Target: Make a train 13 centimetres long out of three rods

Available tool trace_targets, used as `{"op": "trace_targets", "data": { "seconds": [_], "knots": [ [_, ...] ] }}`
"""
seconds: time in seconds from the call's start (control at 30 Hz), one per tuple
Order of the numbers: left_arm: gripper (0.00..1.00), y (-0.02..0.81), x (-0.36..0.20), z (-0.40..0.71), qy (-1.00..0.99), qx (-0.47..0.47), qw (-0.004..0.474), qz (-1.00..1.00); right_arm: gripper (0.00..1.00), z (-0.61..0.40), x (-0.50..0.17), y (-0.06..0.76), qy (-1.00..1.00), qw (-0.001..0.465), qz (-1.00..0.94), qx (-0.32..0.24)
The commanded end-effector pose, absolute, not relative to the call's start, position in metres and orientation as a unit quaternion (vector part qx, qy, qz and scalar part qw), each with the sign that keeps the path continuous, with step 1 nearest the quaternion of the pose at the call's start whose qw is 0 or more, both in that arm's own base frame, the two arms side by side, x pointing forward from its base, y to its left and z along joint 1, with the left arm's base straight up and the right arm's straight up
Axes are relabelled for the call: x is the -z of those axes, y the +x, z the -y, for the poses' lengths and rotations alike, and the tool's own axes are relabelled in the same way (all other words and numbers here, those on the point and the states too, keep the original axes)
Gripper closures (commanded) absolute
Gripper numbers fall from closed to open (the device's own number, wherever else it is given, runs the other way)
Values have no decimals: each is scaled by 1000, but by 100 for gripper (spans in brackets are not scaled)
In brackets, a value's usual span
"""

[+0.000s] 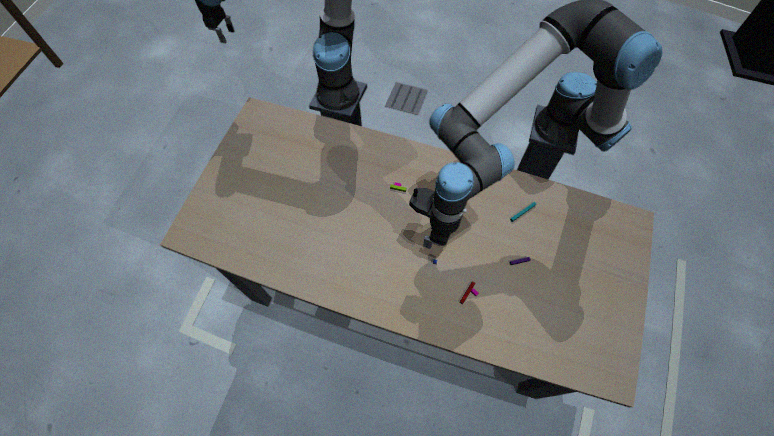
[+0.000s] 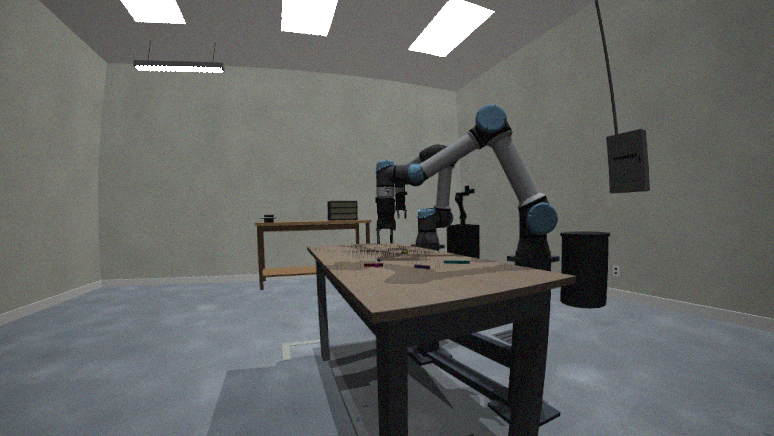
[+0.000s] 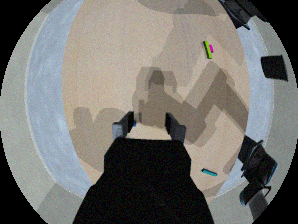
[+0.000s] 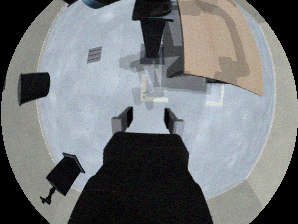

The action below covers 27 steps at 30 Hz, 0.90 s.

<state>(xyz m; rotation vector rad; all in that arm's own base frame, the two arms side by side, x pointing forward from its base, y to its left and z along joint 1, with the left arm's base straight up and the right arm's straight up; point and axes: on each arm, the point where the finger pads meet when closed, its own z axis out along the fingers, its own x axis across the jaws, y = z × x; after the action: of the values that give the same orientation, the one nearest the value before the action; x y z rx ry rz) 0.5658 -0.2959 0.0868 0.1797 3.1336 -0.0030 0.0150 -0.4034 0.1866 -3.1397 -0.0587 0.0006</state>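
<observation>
My left gripper is open and empty above the table's middle. A blue rod lies just frontward of it, partly behind a finger in the left wrist view. A lime rod lies beside a magenta rod. A red rod lies with another magenta rod at its side, like a T. A purple rod and a turquoise rod lie apart. My right gripper is open and empty, off the table.
The wooden table bears all the rods. The left arm reaches over its back edge, and its shadow falls over the purple rod. The right arm's base stands behind the table, at the back left in the top view.
</observation>
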Motion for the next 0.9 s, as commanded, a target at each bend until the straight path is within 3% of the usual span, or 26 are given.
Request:
{"op": "trace_targets", "data": {
  "seconds": [0.0, 0.17, 0.2, 0.87],
  "knots": [
    [0, 599, -88, 274, -19, 1, 1, -1000, 0, 404, -187, 15, -1000, 0, 19, 0],
    [0, 606, -88, 268, -38, 1, 1, -999, 0, 404, -187, 15, -1000, 0, 19, 0],
    [46, 606, -88, 268, -38, 1, 1, -999, 0, 404, -187, 15, -1000, 0, 19, 0],
    [46, 606, -88, 268, -38, 1, 1, -999, 0, 404, -187, 15, -1000, 0, 19, 0]
  ]
}}
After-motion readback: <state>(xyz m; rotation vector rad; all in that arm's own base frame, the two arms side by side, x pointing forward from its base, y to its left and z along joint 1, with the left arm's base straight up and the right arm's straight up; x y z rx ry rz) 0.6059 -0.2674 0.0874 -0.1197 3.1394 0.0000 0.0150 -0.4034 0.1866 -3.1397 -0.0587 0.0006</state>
